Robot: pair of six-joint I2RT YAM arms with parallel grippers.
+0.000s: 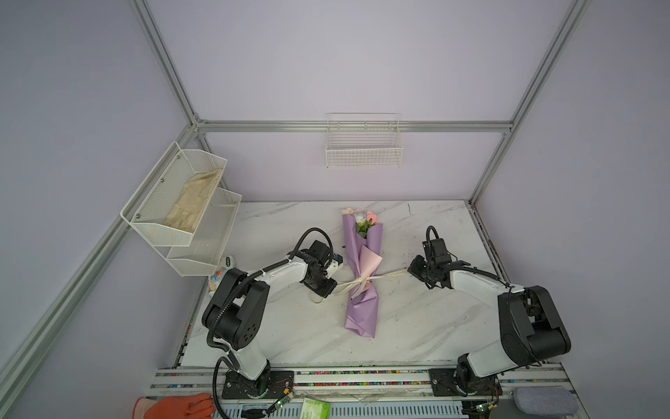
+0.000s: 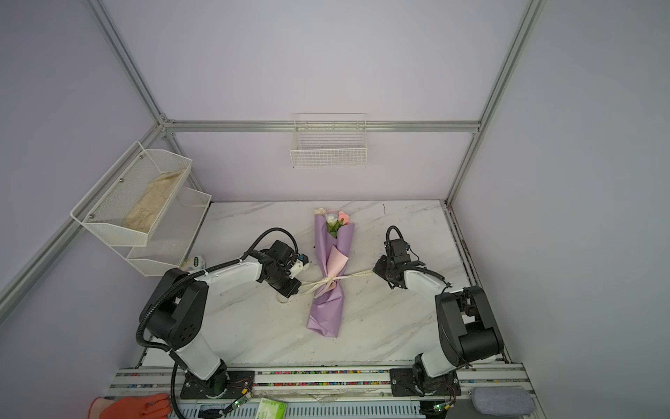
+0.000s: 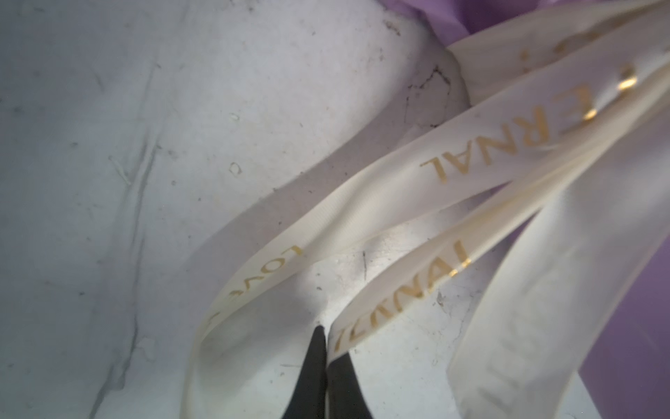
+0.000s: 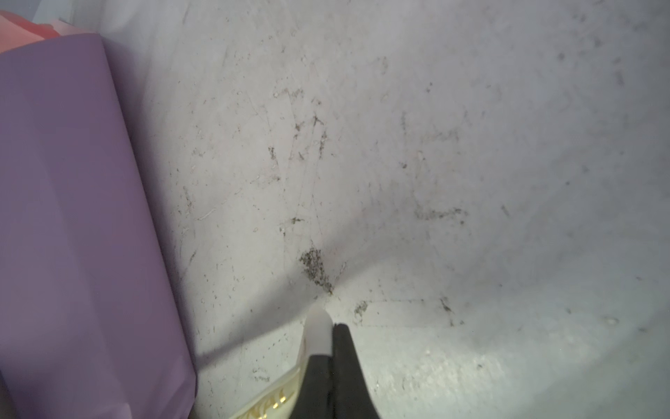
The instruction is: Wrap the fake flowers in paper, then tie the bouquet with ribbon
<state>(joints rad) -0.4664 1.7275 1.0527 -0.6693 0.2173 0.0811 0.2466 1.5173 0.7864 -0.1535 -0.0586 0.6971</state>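
1 bouquet (image 1: 362, 254), flat mid-table (image 1: 417, 326), blooms (image 1: 364, 217) toward the back wall. 1 ribbon (image 1: 388, 276) round its waist as far as I can tell; several strands overlap in the left wrist view.
2 grippers: left gripper (image 3: 324, 344) left of the bouquet, clenched on a ribbon strand; right gripper (image 4: 331, 333) right of it, clenched on the other tail.
Table is scuffed white marble; walls (image 1: 362, 72) are lilac.
1 basket (image 1: 364, 156) behind the bouquet, 1 two-tier rack (image 1: 181, 203) to its left.
Stems hidden in paper (image 1: 360, 319). Knot too small to judge. Jaws hidden in both top views.
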